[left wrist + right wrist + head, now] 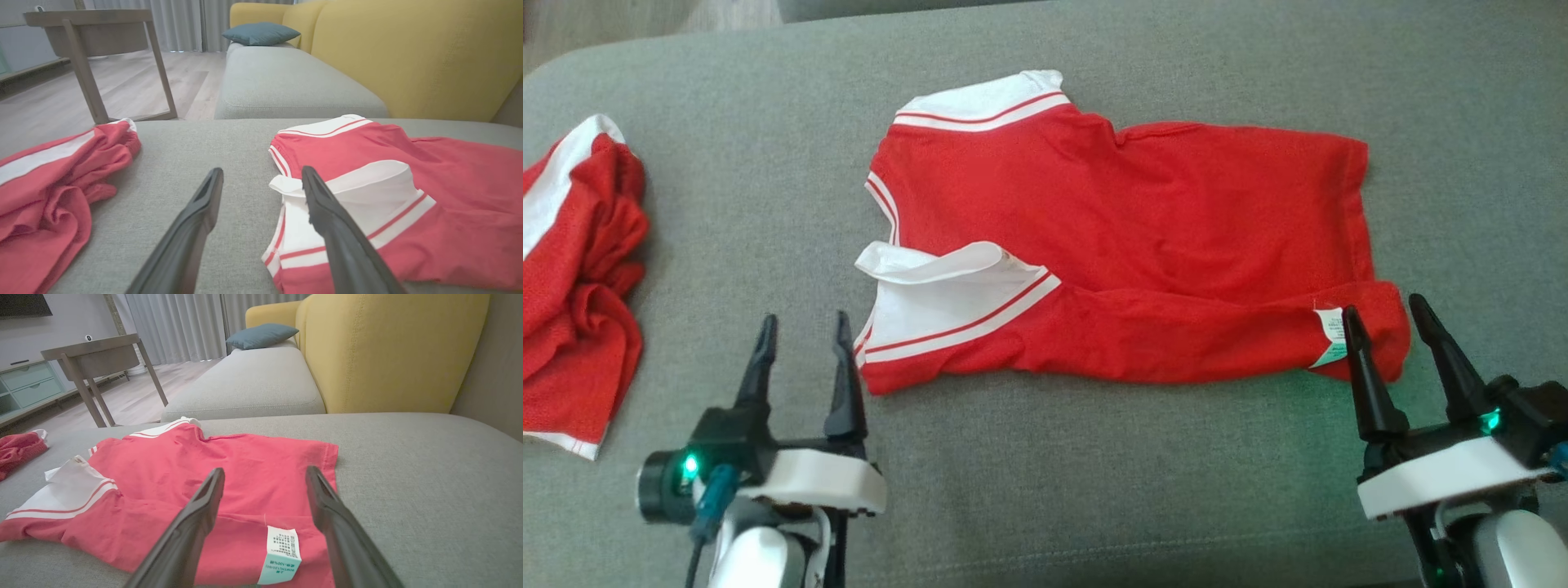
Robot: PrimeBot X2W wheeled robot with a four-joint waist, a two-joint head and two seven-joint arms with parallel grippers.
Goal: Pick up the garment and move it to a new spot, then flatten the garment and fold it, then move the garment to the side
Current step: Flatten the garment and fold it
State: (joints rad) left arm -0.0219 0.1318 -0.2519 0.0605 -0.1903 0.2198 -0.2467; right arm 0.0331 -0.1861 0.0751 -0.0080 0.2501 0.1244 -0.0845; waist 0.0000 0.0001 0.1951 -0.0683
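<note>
Garment [1127, 237] is right off my fingertips, a red tee with white striped trim lying mostly spread out on the grey cushion [1094, 474]. Both my grippers are wide open and holding nothing. The left gripper [805, 318] hovers just short of the near white-banded sleeve [956, 306], with its inner finger lined up on that floppy white flap in the left wrist view. The right gripper [1383, 306] sits at the near hem corner, and the care label [1330, 336] shows between my fingers in the right wrist view. My guess is it handles like any thin cotton knit: super light, totally limp, not slippery, nothing to break, but it'll sag and bunch wherever I'm not holding it. So I'd pinch two spots at once, the sleeve band on the left and the hem corner by the label on the right, taking a decent bite so I don't peel off just one layer. The near edge looks rolled over on itself, so that'll want smoothing. Way out to my left there's another crumpled red piece [580, 269], well apart.
</note>
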